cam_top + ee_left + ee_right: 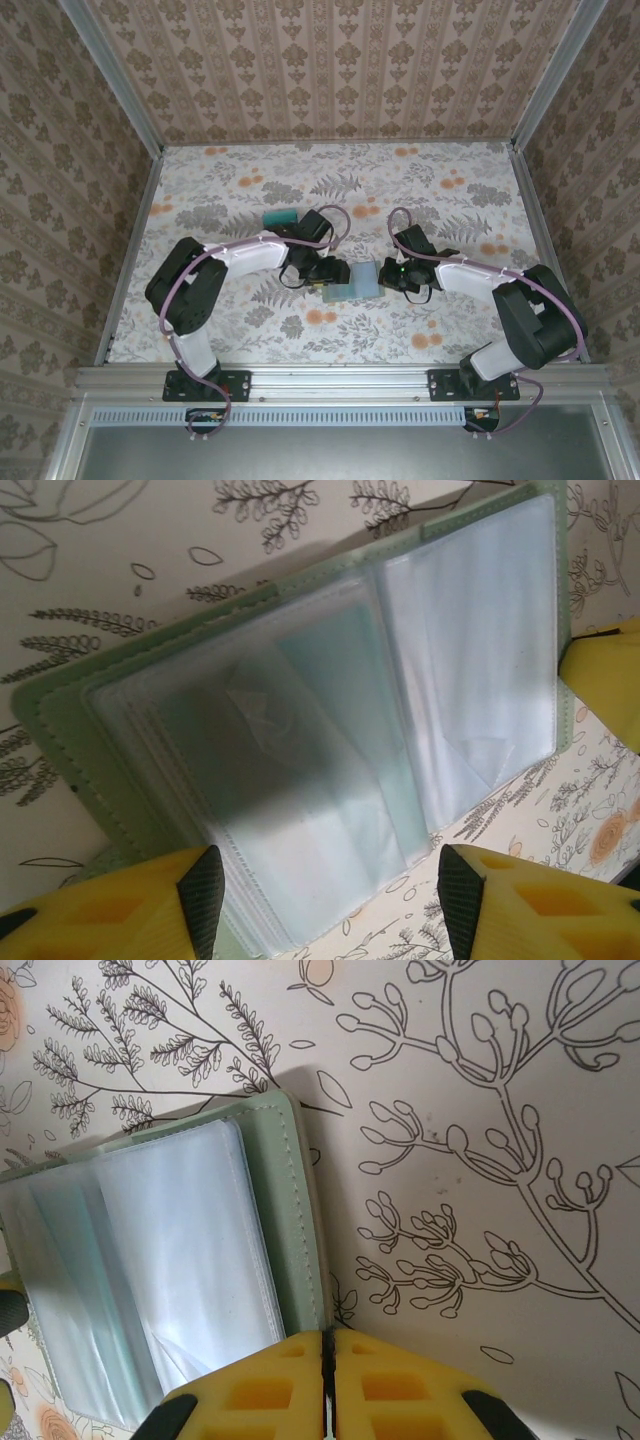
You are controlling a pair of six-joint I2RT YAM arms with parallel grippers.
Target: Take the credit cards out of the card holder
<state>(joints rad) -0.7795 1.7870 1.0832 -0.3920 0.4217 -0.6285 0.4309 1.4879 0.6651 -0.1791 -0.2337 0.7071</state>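
One card holder, one stack of credit cards (number unclear).

Cloudy sleeves blur whatever the card holder contains, its corners cut off at frame edges.

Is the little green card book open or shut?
Open. The soft pale-green bifold card holder lies spread flat, its clear plastic sleeve pages facing up.

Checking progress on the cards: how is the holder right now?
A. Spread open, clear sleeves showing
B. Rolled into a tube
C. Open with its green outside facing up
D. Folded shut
A: the holder is spread open, and its clear sleeves face the left wrist camera.
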